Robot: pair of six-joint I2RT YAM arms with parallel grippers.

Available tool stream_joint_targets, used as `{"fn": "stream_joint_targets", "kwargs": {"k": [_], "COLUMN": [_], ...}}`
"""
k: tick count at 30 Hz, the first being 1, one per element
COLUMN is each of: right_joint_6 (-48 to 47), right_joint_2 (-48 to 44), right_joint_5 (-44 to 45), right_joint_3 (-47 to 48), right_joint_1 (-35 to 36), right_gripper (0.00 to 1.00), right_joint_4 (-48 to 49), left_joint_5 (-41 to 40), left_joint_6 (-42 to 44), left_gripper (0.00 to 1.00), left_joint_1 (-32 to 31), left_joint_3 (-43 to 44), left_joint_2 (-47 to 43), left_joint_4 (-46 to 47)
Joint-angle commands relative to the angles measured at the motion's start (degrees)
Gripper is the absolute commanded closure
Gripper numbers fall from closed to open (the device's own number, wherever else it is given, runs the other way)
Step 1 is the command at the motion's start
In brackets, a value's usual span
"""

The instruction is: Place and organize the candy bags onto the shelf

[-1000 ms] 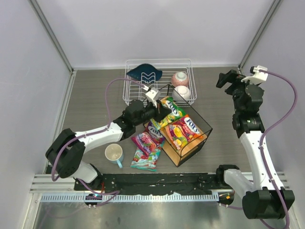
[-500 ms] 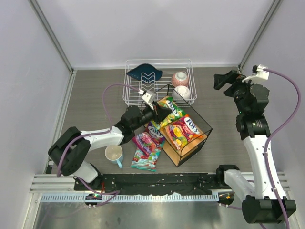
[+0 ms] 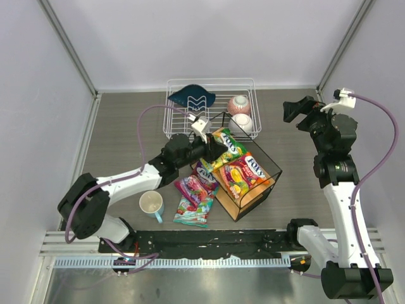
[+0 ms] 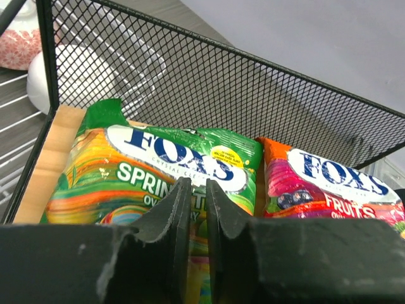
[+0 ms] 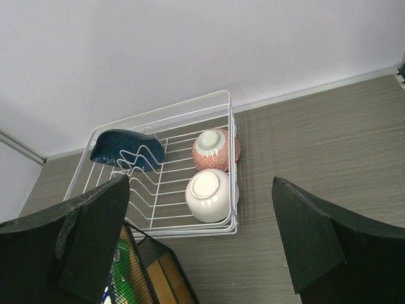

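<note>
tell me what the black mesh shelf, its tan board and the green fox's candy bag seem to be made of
Black mesh shelf: looks like metal, thin rods and a fine see-through grid, with a matte dark coating.
Tan board: probably wood or a wood-look panel, pale and dull with no shine.
Green fox's candy bag: likely plastic film, since it is glossy, creased and brightly printed.

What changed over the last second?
The left tool drew back left, then returned over the green bag on the shelf. The right tool swung slightly left. The left grip began to open slightly. The red bag, purple bag, teal bag, mug and rack stayed put.
</note>
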Motion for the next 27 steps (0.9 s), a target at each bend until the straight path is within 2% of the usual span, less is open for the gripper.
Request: {"fn": "stream_joint_targets", "kwargs": {"k": [1, 7, 21, 27], "right_joint_6": [-0.9, -0.4, -1.2, -1.1], "right_joint_2": [-1.3, -0.8, -0.3, 0.2], "right_joint_5": [-0.3, -1.0, -1.1, -1.9], "right_joint_3": [-0.4, -1.0, -1.3, -1.1], "right_joint_1": [0.3, 0.3, 0.3, 0.3], "right_gripper": [0.0, 0.0, 0.0, 0.0], "right_joint_4": [0.9, 1.0, 1.0, 1.0], "left_joint_5": [-1.6, -4.9, -5.0, -9.7], "left_joint_6": [4.9, 8.6, 10.7, 11.4], "left_gripper": [0.8, 0.79, 0.8, 0.82], "left_joint_1": [0.0, 0.1, 0.6, 1.6], "left_joint_3": [3.4, 4.9, 11.6, 10.2], "left_joint_2": [-5.0, -5.3, -2.8, -1.2], "left_joint_4": [-11.3, -14.0, -13.6, -11.4]}}
